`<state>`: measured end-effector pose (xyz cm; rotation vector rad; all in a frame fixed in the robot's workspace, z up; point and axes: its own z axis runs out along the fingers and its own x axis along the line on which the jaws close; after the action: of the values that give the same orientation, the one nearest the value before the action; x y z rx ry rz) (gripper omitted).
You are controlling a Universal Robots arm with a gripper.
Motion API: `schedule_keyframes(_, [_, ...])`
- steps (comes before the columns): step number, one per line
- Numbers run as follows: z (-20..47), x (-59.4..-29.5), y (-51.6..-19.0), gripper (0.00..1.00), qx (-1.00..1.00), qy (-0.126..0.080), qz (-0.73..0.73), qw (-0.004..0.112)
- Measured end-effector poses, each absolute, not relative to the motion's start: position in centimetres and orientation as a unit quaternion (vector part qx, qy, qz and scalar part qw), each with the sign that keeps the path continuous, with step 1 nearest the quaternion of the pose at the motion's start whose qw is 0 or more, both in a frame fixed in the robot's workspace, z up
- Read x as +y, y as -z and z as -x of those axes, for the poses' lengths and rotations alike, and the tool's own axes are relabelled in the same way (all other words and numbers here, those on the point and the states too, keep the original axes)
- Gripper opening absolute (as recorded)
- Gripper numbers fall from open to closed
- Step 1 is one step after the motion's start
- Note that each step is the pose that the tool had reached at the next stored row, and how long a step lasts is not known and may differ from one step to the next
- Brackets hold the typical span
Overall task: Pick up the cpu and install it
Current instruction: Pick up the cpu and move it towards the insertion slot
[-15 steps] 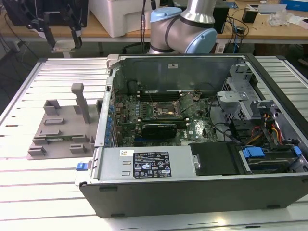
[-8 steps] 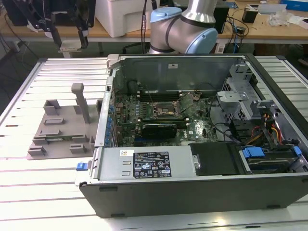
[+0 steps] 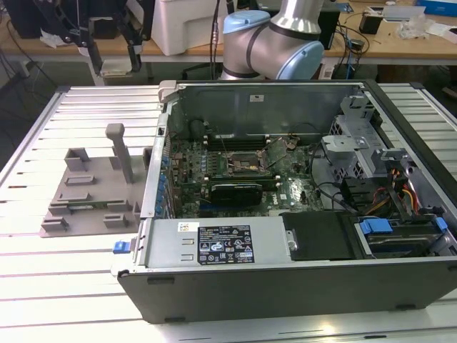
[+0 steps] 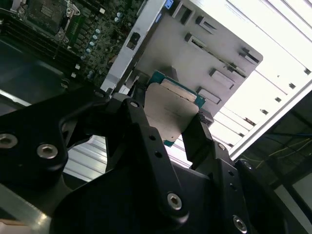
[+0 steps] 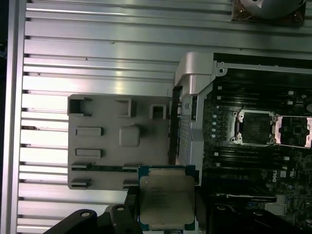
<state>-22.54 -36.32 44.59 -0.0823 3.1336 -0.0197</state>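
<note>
The fingers (image 4: pixel 197 139) are squeezing the cpu (image 5: pixel 166 200), so picking up is done; the socket (image 5: pixel 253 127) is sitting empty.

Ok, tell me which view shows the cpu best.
The first wrist view: the cpu faces the camera flat, its metal top and rim visible, held in the gripper. The second wrist view shows it slanted, partly behind the fingers.
</note>
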Motion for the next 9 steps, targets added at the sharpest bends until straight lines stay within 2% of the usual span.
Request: schedule_keyframes(9, [20.8,-36.3,-44.6,0.54,1.000,0.006,0.026,0.003])
